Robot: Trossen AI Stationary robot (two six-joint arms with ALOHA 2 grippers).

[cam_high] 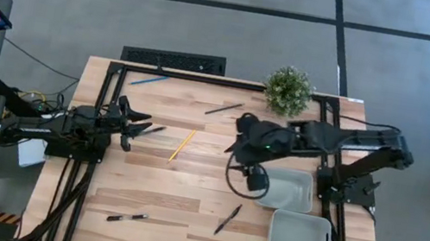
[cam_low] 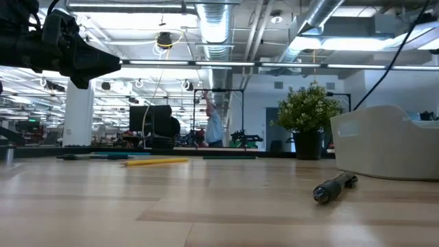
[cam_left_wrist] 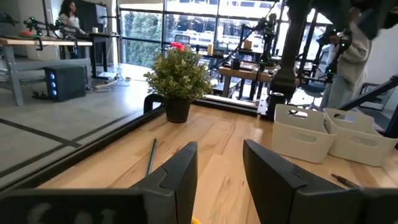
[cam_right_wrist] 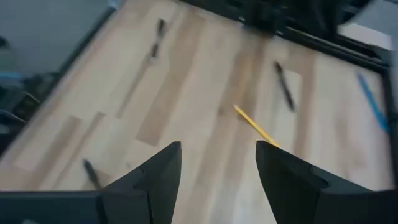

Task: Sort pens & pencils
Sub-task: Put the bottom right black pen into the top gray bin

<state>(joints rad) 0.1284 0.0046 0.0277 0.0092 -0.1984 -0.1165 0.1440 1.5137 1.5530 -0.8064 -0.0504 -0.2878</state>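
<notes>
High view: left end effector (cam_high: 136, 129) sits at the left side of the table (cam_high: 205, 233), fingers parted, nothing between them; a black pen (cam_high: 152, 130) lies just beside its tips. Right end effector (cam_high: 236, 144) hangs over table centre, fingers apart, empty. Yellow pencil (cam_high: 182, 145) lies between the two arms; blue pencil (cam_high: 149, 81) near the far left corner. Other pens: one (cam_high: 223, 109) near the potted plant (cam_high: 288, 90), one (cam_high: 227, 219) left of the two white bins (cam_high: 301, 236), one (cam_high: 127, 218) at the near edge. Low view: yellow pencil (cam_low: 156, 162) flat on the table, a pen (cam_low: 335, 187) nearer the camera beside a bin (cam_low: 387, 143). Left wrist view: fingers (cam_left_wrist: 180, 171) apart, gap clear. Right wrist view: fingers (cam_right_wrist: 163, 168) wide apart above the yellow pencil (cam_right_wrist: 255, 125).
</notes>
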